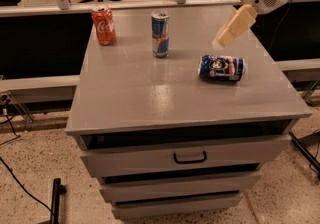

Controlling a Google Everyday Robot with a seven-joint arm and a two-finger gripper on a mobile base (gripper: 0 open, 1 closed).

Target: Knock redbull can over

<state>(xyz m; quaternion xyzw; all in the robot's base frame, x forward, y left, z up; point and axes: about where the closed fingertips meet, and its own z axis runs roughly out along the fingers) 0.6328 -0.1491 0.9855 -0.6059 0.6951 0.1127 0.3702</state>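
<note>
The redbull can (160, 34) is tall, slim, blue and silver with a silver top. It stands upright on the grey cabinet top (150, 93), towards the back centre. My gripper (227, 34) hangs in the air at the upper right, its cream finger pointing down and left. It is to the right of the redbull can and apart from it, just above the lying dark-blue can.
A red Coca-Cola can (103, 25) stands upright at the back left. A wider dark-blue can with a white and red label (222, 68) lies on its side at the right. The cabinet has drawers below (190, 158). A rail and office chairs are behind.
</note>
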